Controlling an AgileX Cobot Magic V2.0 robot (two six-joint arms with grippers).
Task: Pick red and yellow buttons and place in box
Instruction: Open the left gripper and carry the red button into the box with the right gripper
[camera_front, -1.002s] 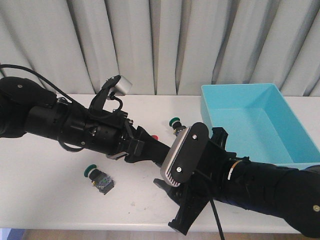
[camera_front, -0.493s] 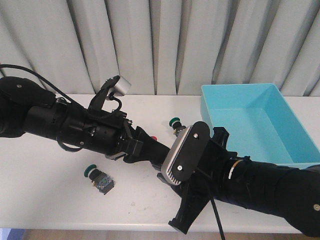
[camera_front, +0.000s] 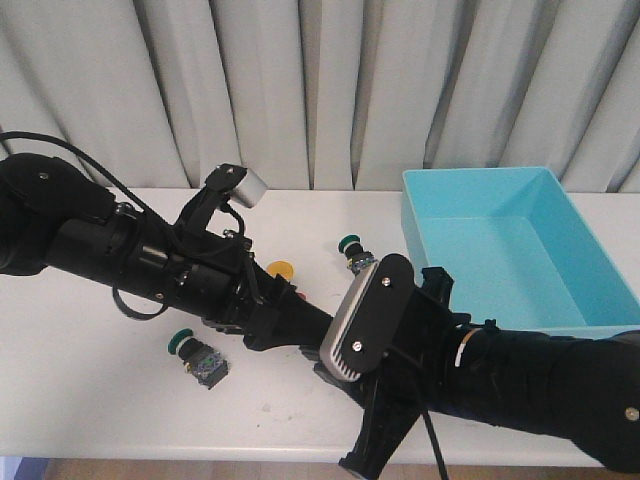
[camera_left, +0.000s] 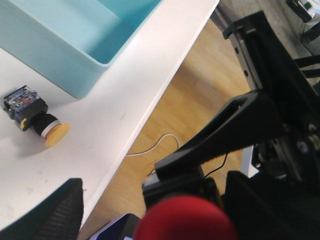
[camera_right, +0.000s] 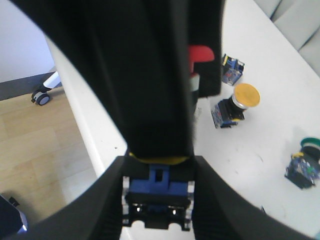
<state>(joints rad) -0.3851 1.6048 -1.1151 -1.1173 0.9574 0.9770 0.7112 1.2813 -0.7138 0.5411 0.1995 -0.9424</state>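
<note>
The right gripper (camera_right: 157, 200) is clenched on a button (camera_right: 157, 197) with a blue-and-black body, a yellow sliver showing above it. The left gripper (camera_left: 185, 220) has a red button (camera_left: 186, 220) at its tip, though its fingers are wide apart; whether they are moving cannot be told. The arms cross closely mid-table, so either lifting toward the box (camera_front: 520, 235) could knock the other and jar a button loose. Beyond them lie a loose yellow button (camera_front: 281, 268) and two green-capped switches (camera_front: 195, 352) (camera_front: 352, 248).
</note>
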